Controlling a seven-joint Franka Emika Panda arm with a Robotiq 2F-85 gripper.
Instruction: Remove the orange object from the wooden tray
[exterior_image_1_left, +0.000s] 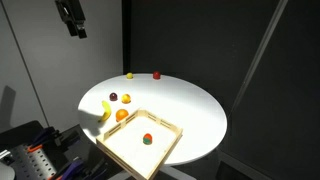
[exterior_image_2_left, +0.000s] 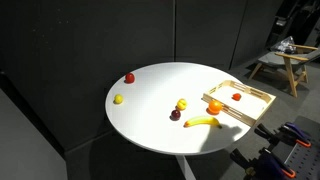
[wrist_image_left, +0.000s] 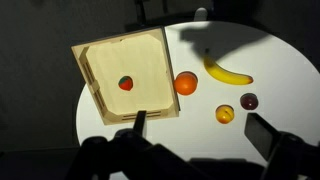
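The orange object (wrist_image_left: 126, 84), a tiny reddish piece with a green part, lies inside the wooden tray (wrist_image_left: 105, 62) near its middle. It shows in both exterior views (exterior_image_1_left: 146, 139) (exterior_image_2_left: 237, 97). The tray (exterior_image_1_left: 128, 143) (exterior_image_2_left: 252, 106) sits at the edge of the round white table. My gripper (wrist_image_left: 200, 130) is open and empty, high above the table and off to the tray's side. In an exterior view it hangs at the top left (exterior_image_1_left: 71, 18), far from the tray.
A plain orange ball (wrist_image_left: 186, 83) lies just outside the tray's rim, with a banana (wrist_image_left: 228, 73) beside it. A yellow-red fruit (wrist_image_left: 224, 114) and a dark plum (wrist_image_left: 249, 101) lie nearby. A small red ball (exterior_image_1_left: 156, 74) and a yellow ball (exterior_image_1_left: 129, 75) sit at the table's far edge.
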